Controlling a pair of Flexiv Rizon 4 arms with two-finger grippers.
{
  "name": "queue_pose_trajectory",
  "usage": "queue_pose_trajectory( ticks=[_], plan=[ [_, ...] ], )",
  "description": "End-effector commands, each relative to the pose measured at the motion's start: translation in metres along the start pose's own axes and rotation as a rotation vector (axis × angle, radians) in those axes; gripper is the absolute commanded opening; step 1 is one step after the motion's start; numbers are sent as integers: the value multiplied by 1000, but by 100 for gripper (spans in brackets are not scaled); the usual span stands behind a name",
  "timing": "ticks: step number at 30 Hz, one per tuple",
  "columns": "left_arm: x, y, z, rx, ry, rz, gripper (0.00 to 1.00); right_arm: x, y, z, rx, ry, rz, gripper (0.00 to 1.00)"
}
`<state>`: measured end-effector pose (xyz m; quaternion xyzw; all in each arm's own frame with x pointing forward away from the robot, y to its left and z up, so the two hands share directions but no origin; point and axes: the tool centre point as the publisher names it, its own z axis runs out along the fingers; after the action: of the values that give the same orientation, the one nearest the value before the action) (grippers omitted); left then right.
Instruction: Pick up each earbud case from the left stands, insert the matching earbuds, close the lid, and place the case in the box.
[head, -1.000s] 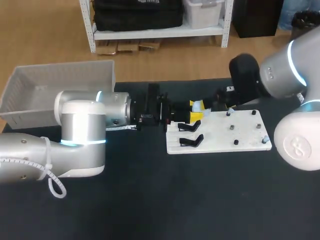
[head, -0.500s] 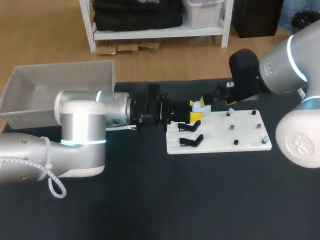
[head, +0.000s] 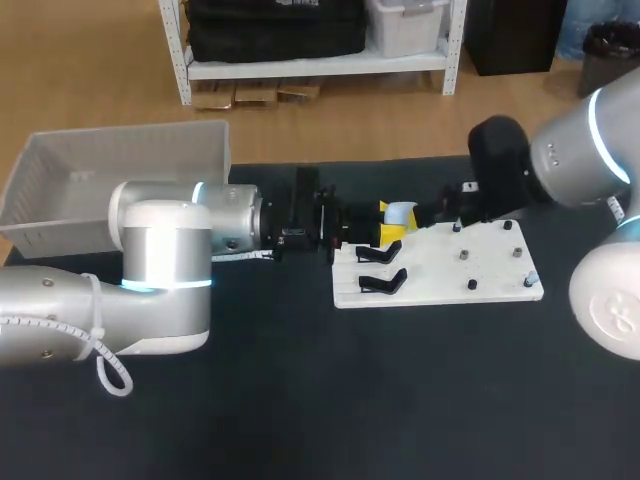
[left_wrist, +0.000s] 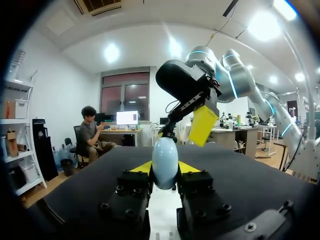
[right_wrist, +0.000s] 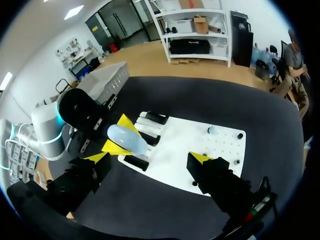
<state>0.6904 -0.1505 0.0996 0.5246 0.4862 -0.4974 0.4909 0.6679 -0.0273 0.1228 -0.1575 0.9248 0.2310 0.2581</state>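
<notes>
The left claw (left_wrist: 165, 169) is closed on the earbud case (left_wrist: 165, 156). The case is a pale blue, egg-shaped shell, and it stands upright between the two yellow tips, which press on its lower part from both sides. It is held in the air close to the far edge of the table (head: 300, 400), about the middle of that edge. Under it are the black stands (head: 380, 281) at one end of the white board (head: 490, 272). The right claw (right_wrist: 151, 159) is spread wide and holds nothing. It hangs near the case, on the side toward the right edge of the table, with one fingertip against it. The box (head: 110, 165) waits at the far left corner, well apart from both claws.

I think the case is light and stiff. Its skin looks smooth and rounded, so it may slip or turn in the pinch if something pushes it from above. The hold on the lower half seems a good one to me, because it leaves the upper half free, where I suppose the lid is. From where I stand I cannot tell whether the lid is open.

Some small pale things (right_wrist: 212, 130) sit on the board toward its other end, and perhaps they are the earbuds. Such pieces would be tiny and easy to drop, so the right claw should take them narrowly and gently.
</notes>
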Motion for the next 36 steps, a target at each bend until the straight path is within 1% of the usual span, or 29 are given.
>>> queue_pose_trajectory(
  ticks=[1, 17, 30, 36],
  plan=[
    [1, 1, 0, 0, -3, 1, 0, 2, 4, 6, 17, -3, 3, 100],
    [1, 1, 0, 0, -3, 1, 0, 1, 2, 14, 19, 3, 25, 100],
    [1, 1, 0, 0, -3, 1, 0, -4, -3, 16, 34, -1, 39, 100],
    [1, 1, 0, 0, -3, 1, 0, -9, -3, 14, 40, -11, 39, 100]
  ],
)
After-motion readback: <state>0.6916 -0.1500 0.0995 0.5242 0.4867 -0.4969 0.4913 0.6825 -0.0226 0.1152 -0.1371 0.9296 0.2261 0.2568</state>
